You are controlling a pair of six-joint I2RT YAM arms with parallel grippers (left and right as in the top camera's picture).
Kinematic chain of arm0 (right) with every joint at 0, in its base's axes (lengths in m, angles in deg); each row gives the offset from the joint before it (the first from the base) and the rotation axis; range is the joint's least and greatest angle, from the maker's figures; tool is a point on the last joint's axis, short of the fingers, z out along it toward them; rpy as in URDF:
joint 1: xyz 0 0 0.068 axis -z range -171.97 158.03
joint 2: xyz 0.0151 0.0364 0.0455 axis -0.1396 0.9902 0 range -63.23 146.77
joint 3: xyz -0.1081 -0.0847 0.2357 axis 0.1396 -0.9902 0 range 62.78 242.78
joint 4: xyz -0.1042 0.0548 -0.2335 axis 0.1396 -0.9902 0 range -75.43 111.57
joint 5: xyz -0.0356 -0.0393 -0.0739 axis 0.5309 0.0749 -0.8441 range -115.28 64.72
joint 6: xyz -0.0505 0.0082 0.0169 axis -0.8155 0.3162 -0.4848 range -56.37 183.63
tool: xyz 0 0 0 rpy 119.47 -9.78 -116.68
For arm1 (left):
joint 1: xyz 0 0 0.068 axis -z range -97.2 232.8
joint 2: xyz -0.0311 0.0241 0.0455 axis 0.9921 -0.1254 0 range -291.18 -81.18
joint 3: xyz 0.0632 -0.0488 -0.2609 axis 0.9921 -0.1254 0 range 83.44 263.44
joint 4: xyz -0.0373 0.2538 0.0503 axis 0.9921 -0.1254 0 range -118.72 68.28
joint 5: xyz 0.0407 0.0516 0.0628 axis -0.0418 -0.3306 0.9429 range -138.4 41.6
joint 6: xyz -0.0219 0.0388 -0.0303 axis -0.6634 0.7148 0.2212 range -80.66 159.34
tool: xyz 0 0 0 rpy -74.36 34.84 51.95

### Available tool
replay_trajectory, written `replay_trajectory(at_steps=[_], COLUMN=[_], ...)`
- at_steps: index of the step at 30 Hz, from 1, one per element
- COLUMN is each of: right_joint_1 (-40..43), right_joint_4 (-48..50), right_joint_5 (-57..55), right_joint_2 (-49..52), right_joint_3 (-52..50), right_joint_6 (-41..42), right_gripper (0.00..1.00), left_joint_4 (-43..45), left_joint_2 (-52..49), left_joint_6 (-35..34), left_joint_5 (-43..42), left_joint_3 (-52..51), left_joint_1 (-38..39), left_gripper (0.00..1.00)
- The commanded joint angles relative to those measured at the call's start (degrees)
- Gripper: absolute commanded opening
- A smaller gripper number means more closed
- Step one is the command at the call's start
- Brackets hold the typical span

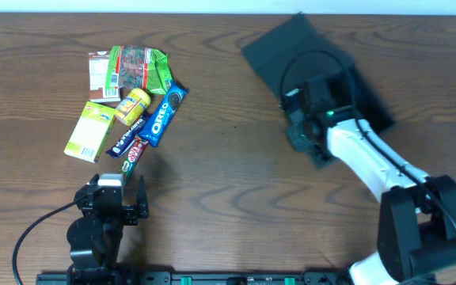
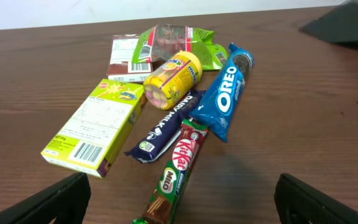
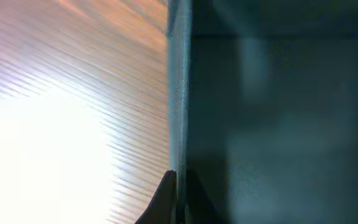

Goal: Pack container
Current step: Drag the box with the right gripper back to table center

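In the right wrist view a thin edge of the dark teal-black matte square container (image 3: 278, 112) is seen pinched between the clenched jaws of the right gripper (image 3: 179, 186). Overhead, this grip is hidden under the arm, and only the container's outline beyond the jaws is shown. The left gripper (image 2: 182, 190) is held with jaws released, wide apart. Just ahead of them a red KitKat bar (image 2: 188, 146) and a blue Oreo packet (image 2: 227, 93) are laid on the brown wooden counter (image 2: 303, 124).

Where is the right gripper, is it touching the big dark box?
Touching. The right wrist view shows the right gripper with a finger pressed on each side of the thin edge of the container.
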Motion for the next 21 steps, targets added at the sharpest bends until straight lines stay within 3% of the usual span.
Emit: replay_trajectory(at_steps=[1, 8, 14, 17, 18, 19, 20, 21], right_joint_1=[-5.14, -16.06, -21.51, -23.17, -23.63, -24.02, -24.22, -24.33], right_joint_4=[3.32, 16.7, 20.94, 22.05, 22.82, 23.8, 24.59, 25.29], right_joint_5=[9.7, 9.68, 5.46, 3.96, 3.72, 3.65, 3.67, 3.69], right_joint_2=[0.5, 0.5, 0.5, 0.5, 0.5, 0.52, 0.5, 0.5], right_joint_3=[0.02, 0.02, 0.02, 0.02, 0.02, 0.02, 0.02, 0.02], right_joint_6=[17.46, 49.7, 61.59, 63.43, 63.41, 63.32, 62.93, 62.31], right_gripper=[0.01, 0.01, 0.02, 0.02, 0.08, 0.34, 0.54, 0.67], left_joint_4=[-0.33, -0.33, -0.33, -0.33, -0.33, -0.33, -0.33, -0.33], left_joint_2=[0.37, 0.37, 0.37, 0.37, 0.37, 0.37, 0.37, 0.37], left_joint_6=[-0.68, -0.68, -0.68, -0.68, -0.68, -0.68, -0.68, -0.68], left_joint_5=[0.0, 0.0, 0.0, 0.0, 0.0, 0.0, 0.0, 0.0], left_joint_3=[-1.14, -1.14, -1.14, -1.14, -1.14, -1.14, -1.14, -1.14], left_joint_1=[-0.17, -0.17, -0.17, -0.17, -0.17, -0.17, -0.17, -0.17], left_gripper=[0.96, 0.96, 0.96, 0.96, 0.96, 0.96, 0.96, 0.96])
